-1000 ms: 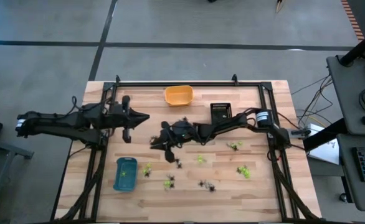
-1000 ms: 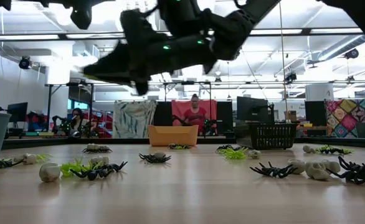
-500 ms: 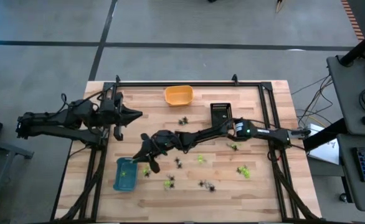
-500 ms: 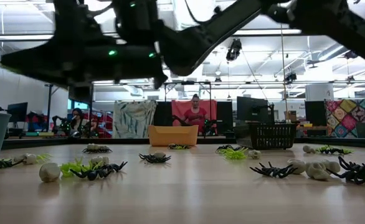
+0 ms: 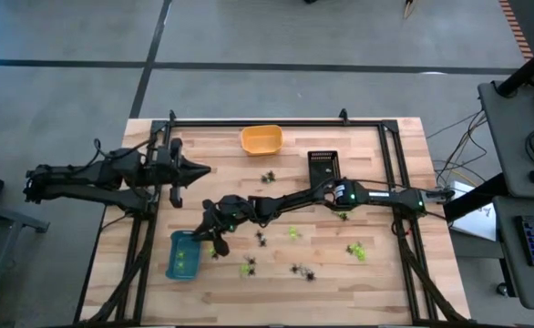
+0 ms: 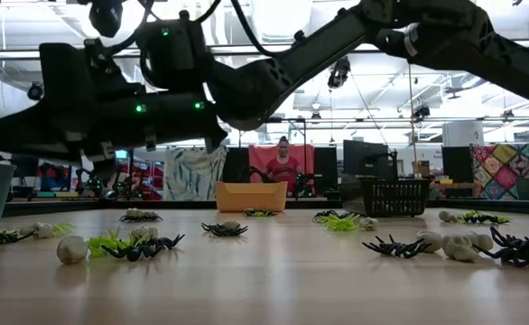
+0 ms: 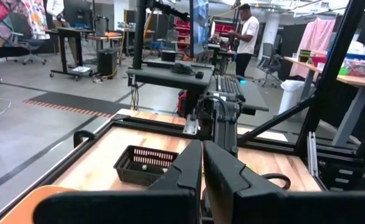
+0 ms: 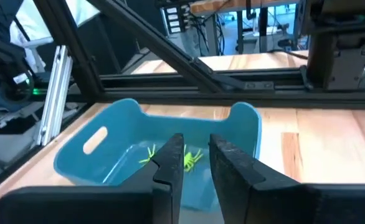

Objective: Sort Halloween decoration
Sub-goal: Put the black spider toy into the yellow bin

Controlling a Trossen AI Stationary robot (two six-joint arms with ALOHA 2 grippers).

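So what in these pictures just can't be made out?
- Whether the right tool holds anything: in the right wrist view a lime-green trinket shows between its fingers, perhaps already lying in the blue tray.
- Blue tray's contents, low view: only its edge shows.
- Black basket: a pale speck inside, too small to name.
- Whitish trinkets: shapes too small.

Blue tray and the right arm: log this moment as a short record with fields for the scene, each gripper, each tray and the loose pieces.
scene: wooden table, two dark arms, three trays
right gripper: over the blue tray, fingers slightly apart, a lime-green trinket showing between them
left gripper: shut, waiting at the table's left side, holding nothing
blue tray contents: lime-green pieces
orange tray: far edge
black tray: right of the orange one
loose trinkets: green and black, scattered on the near half
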